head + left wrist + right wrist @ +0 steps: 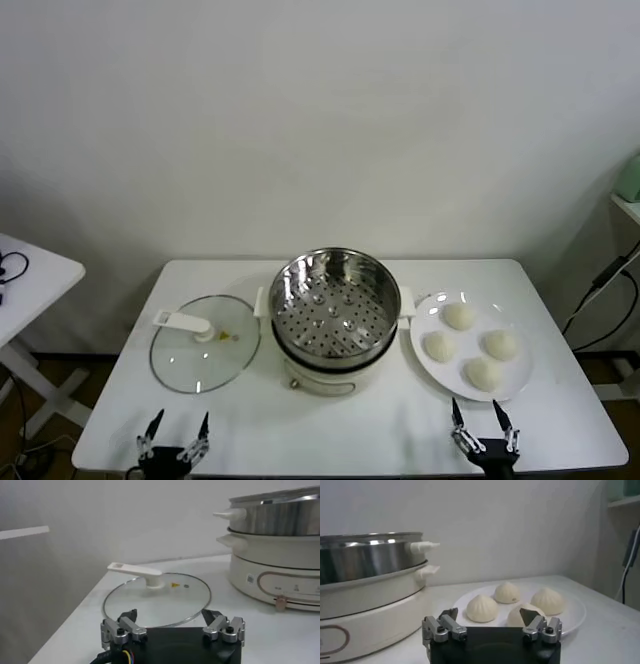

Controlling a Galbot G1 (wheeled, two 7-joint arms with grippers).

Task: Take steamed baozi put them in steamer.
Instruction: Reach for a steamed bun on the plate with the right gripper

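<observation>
Several off-white baozi (459, 316) lie on a white plate (424, 326) at the table's right; they also show in the right wrist view (481, 608). The steel steamer (330, 297) with its perforated bottom sits empty on the cream pot base (325, 377) at the table's middle. My right gripper (482, 422) is open at the front edge, just in front of the plate, empty (489, 614). My left gripper (175, 430) is open at the front left edge, empty (170, 615).
A round glass lid (204, 356) with a white handle lies left of the steamer, right ahead of the left gripper (157, 599). A second white table (30, 275) stands at the far left. A shelf and cables (610, 280) are at the far right.
</observation>
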